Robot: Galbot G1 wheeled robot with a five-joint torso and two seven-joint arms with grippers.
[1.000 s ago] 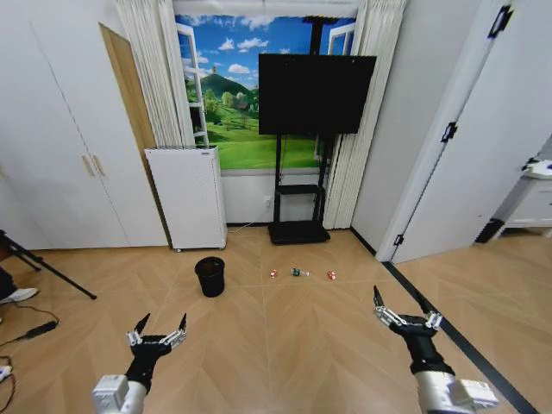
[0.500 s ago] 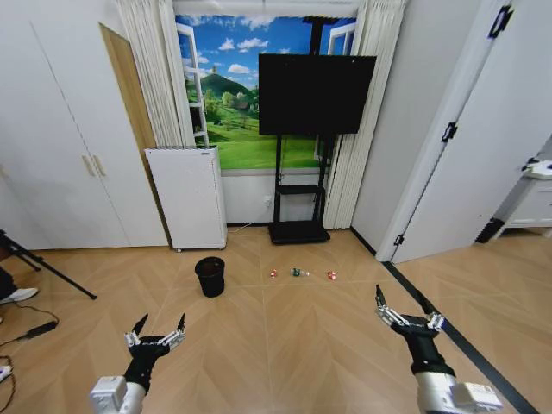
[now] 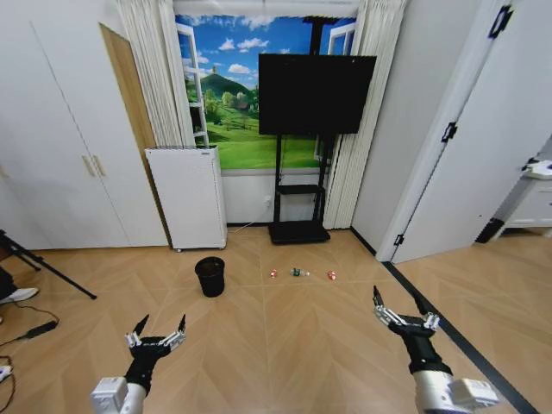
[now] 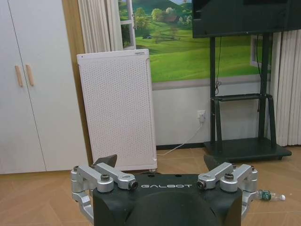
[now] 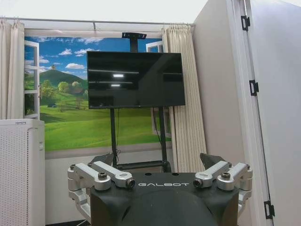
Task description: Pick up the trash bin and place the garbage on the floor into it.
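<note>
Trash bin: the small black round tapered wastebasket [image 3: 210,276] stands upright on the light tan herringbone wooden floor [image 3: 285,345], well ahead of the left gripper and slightly toward the robot's right of it, apart from everything.
Garbage: three small pieces lie in a row on the floor, well ahead and between the two grippers: a red-and-white crumpled wrapper [image 3: 273,273], a green-and-clear bottle [image 3: 297,272], a second red-and-white piece [image 3: 331,276]. They are too small in the head view to tell wrapper from can.
Cut off: in the left wrist view the bottle [image 4: 270,195] with its white cap peeks past the gripper body, partly hidden by it; the bin is hidden there.
Left gripper [image 3: 158,329]: well above the floor, fingers spread wide, grasping nothing, touching nothing.
Right gripper [image 3: 400,310]: well above the floor, fingers likewise spread wide and empty.
Beyond: the white perforated appliance [image 3: 185,197] stands behind the bin against the wall; the black television on its stand [image 3: 316,93] stands behind the garbage.
</note>
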